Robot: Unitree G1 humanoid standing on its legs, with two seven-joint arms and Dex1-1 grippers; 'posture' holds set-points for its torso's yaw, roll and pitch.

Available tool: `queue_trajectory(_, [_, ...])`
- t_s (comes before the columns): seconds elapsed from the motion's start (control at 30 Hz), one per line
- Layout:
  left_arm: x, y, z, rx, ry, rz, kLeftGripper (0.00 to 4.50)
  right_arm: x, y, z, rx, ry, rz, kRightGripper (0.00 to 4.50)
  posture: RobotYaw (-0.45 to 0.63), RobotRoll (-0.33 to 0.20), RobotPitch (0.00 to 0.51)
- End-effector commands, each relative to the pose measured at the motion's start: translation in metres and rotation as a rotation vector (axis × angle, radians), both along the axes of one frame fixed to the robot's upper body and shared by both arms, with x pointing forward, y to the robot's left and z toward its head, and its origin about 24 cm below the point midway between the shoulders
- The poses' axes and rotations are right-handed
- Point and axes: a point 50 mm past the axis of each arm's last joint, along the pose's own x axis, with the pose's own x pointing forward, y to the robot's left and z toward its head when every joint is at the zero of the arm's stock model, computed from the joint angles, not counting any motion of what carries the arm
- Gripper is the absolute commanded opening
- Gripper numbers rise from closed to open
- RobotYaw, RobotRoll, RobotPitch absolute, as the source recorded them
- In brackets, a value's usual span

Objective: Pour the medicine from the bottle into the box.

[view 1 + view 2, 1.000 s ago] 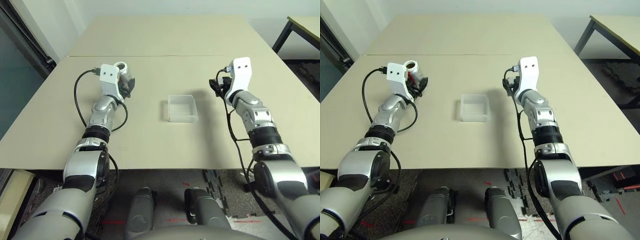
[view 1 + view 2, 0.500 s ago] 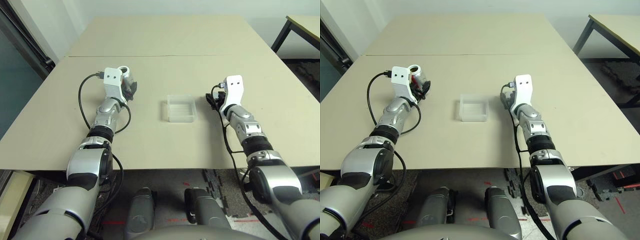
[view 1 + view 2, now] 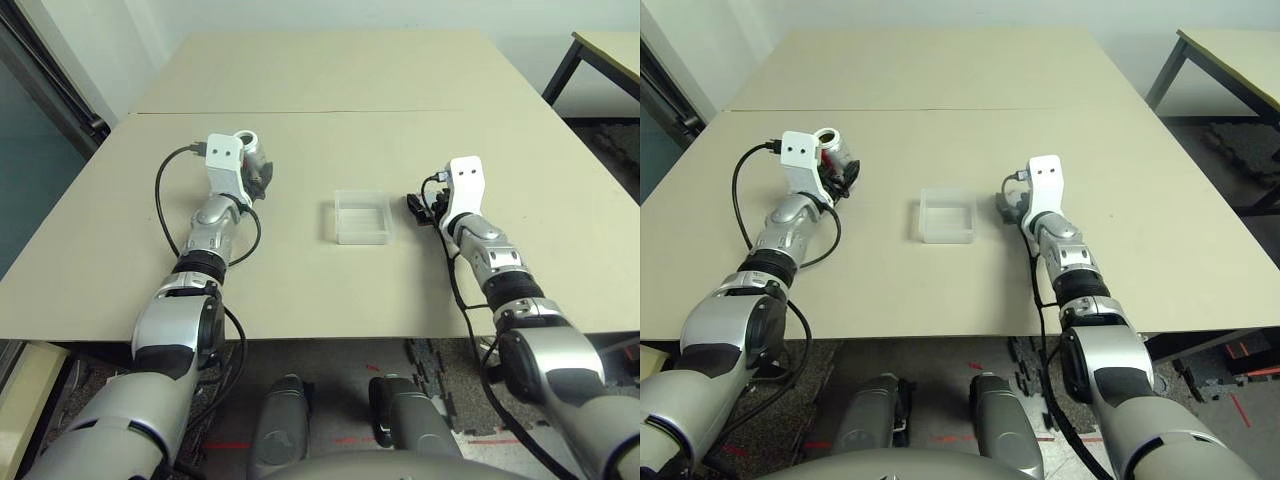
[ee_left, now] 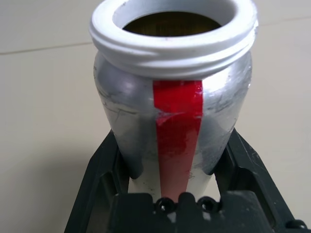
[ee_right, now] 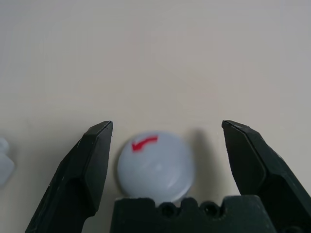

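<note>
I have the wide beige table (image 3: pixel 330 80) carrying everything, with the small shallow square box of clear plastic (image 3: pixel 362 217) at its centre. I judge the box light and fairly stiff, likely to skate if nudged, so I would pour from above without touching its rim. The small silvery-grey cylindrical bottle with a red stripe and white threaded neck (image 4: pixel 172 92) is at 9 o'clock from the box, well apart, held upright and mouth-open in the left gripper (image 4: pixel 170 170), whose jaws are clamped on the lower body. I judge the bottle's shell rigid and smooth, hence slippery; the present low grip on the body, clear of the neck, suits tipping. The right gripper (image 5: pixel 167 145) sits at 3 o'clock from the box, just beside it, jaws spread wide with the small round white cap bearing a red mark (image 5: pixel 155 165) lying on the table between them, untouched by either finger. Against the frame a second back: the right arm has come down from a raised pose to the tabletop, and its jaws have parted to release the cap. The left gripper stays clamped on the bottle, and the box has not shifted.
</note>
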Motion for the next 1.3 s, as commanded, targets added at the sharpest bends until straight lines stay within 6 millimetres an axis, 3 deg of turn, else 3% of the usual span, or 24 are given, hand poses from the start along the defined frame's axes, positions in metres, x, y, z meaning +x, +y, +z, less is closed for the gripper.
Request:
queue_trajectory(0.03, [0.002, 0.006, 0.004, 0.015, 0.026, 0.008, 2.54, -0.012, -0.013, 0.013, 0.030, -0.020, 0.037, 4.50, 0.08, 0.000, 0.076])
queue_trajectory(0.2, [0.007, 0.013, 0.018, 0.078, 0.035, 0.006, 2.54, -0.044, -0.027, 0.035, 0.001, 0.003, 0.224, 4.50, 0.05, 0.000, 0.071])
queue_trajectory(0.37, [0.014, 0.013, 0.037, 0.220, 0.036, -0.031, 2.54, -0.074, -0.032, 0.045, -0.097, 0.123, 0.446, 4.50, 0.01, 0.000, 0.070])
queue_trajectory(0.53, [0.020, 0.006, 0.053, 0.371, 0.029, -0.071, 2.54, -0.086, -0.024, 0.052, -0.159, 0.194, 0.573, 4.50, -0.02, 0.000, 0.069])
queue_trajectory(0.73, [0.031, -0.027, 0.082, 0.786, -0.042, -0.220, 2.54, -0.086, -0.001, 0.052, -0.220, 0.223, 0.671, 4.50, -0.04, 0.000, 0.065])
queue_trajectory(0.93, [0.036, -0.076, 0.112, 1.332, -0.237, -0.371, 2.54, -0.079, 0.010, 0.055, -0.273, 0.225, 0.710, 4.50, -0.04, 0.000, 0.061])
queue_trajectory(1.13, [0.034, -0.108, 0.117, 1.746, -0.418, -0.463, 2.54, -0.076, 0.018, 0.056, -0.281, 0.223, 0.734, 4.50, -0.05, 0.000, 0.059])
queue_trajectory(1.3, [0.030, -0.132, 0.110, 2.088, -0.600, -0.564, 2.54, -0.075, 0.022, 0.055, -0.277, 0.213, 0.731, 4.50, -0.08, 0.000, 0.062])
